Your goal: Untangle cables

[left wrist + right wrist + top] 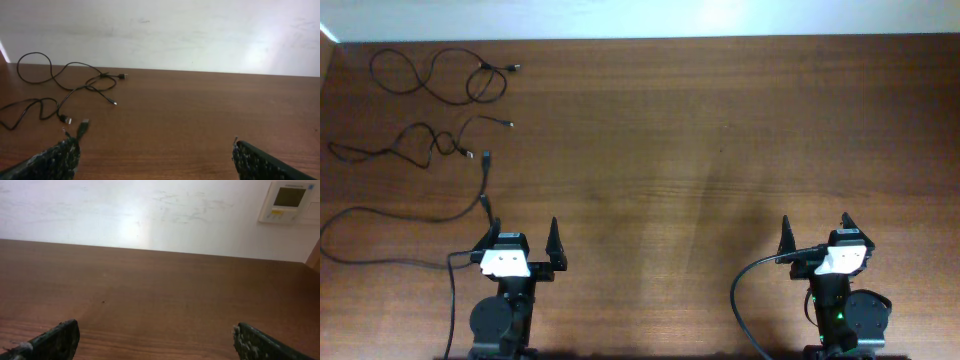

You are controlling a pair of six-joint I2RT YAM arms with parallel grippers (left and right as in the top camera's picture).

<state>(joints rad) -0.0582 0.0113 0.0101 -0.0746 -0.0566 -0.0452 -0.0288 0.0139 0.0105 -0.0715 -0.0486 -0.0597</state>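
Three thin black cables lie as separate wavy strands at the table's far left. The farthest cable (483, 67) loops near the back edge, and a second cable (508, 124) lies just nearer. The third cable's plug (486, 158) lies just ahead of my left gripper (523, 232), and its cord sweeps out to the table's left edge. In the left wrist view that plug (84, 124) sits by the left fingertip (70, 150), with the far cable's plug (122, 76) beyond. My left gripper (155, 145) is open and holds nothing. My right gripper (815, 220) (155, 326) is open too, with no cable near it.
Thick black arm cables hang beside the left base (451, 300) and curve round the right base (735, 295). The brown wooden table (700, 150) ends at a white wall. A wall control panel (287, 200) shows at the upper right of the right wrist view.
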